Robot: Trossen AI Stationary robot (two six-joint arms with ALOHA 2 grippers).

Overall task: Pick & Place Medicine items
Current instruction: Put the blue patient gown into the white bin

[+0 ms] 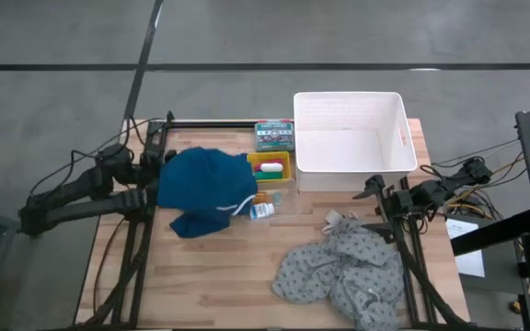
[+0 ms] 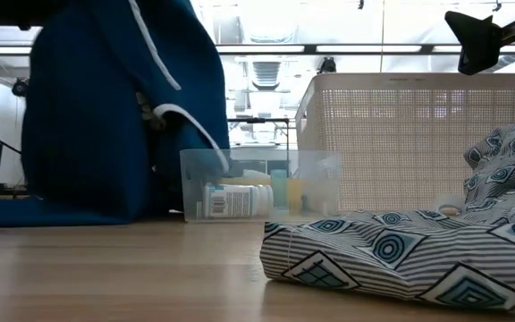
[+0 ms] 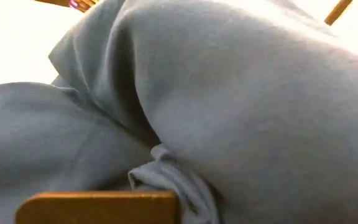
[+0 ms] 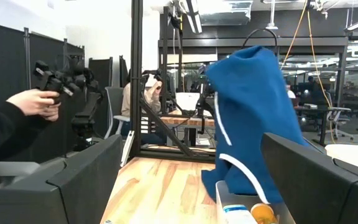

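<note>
The large dark blue cloth (image 1: 205, 184) is bunched at the table's left, raised in a tall heap (image 2: 105, 107). My left gripper (image 1: 159, 175) is shut on its left side. The medicine items lie to the right of it. Red, green and white tubes sit in a yellow tray (image 1: 271, 167). A white-and-blue bottle (image 1: 262, 211) lies on its side in a clear box (image 2: 257, 183). My right gripper (image 1: 375, 188) stands open near the table's right edge, beside the white basket, with nothing between its fingers (image 4: 190, 143). My left gripper holds the dark blue cloth at its left side (image 1: 167, 176), coming in level from the table's left. The cloth itself hides the fingertips, so how many layers they have cannot be told. The cloth hangs raised in slack folds, its lower part (image 2: 52, 210) on the table.
A white basket (image 1: 350, 142) stands at the far right, a green box (image 1: 274, 135) beside it. A grey patterned cloth (image 1: 339, 271) lies crumpled at the near right. Beyond the table, a person's hand (image 4: 36, 102) holds a dark device. Bare wood shows at the near left.
</note>
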